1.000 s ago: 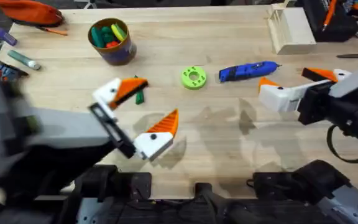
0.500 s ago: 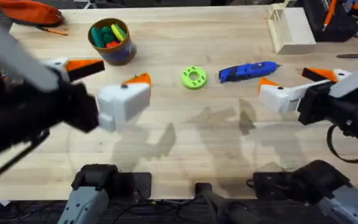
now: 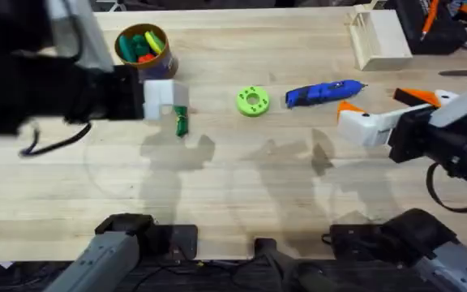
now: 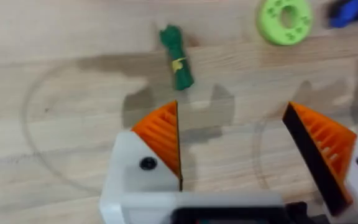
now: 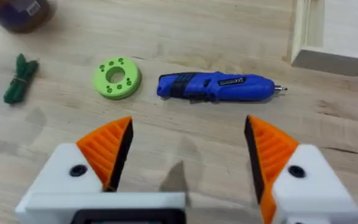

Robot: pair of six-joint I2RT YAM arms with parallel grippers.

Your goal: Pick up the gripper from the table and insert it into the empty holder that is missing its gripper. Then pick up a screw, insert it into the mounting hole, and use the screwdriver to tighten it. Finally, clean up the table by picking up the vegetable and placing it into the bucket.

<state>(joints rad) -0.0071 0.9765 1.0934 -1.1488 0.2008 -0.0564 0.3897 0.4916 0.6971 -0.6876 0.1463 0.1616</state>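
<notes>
The slim dark green vegetable lies on the table just in front of the bucket, a short round can with coloured toys inside. My left gripper hovers beside the vegetable, and its arm shows large and dark. In the left wrist view the left gripper is open, with the vegetable on the wood beyond its orange pads. The blue screwdriver lies right of centre. My right gripper stands open and empty close to it, with the screwdriver ahead of it. The loose gripper, empty holder and screw are out of view.
A lime green disc with holes lies between the vegetable and the screwdriver. A pale wooden box stands at the back right. Pens and an orange pouch lie at the far left edge.
The left arm has swung from the near middle of the table up and to the far left, ending beside the vegetable near the bucket. The right arm has not moved.
</notes>
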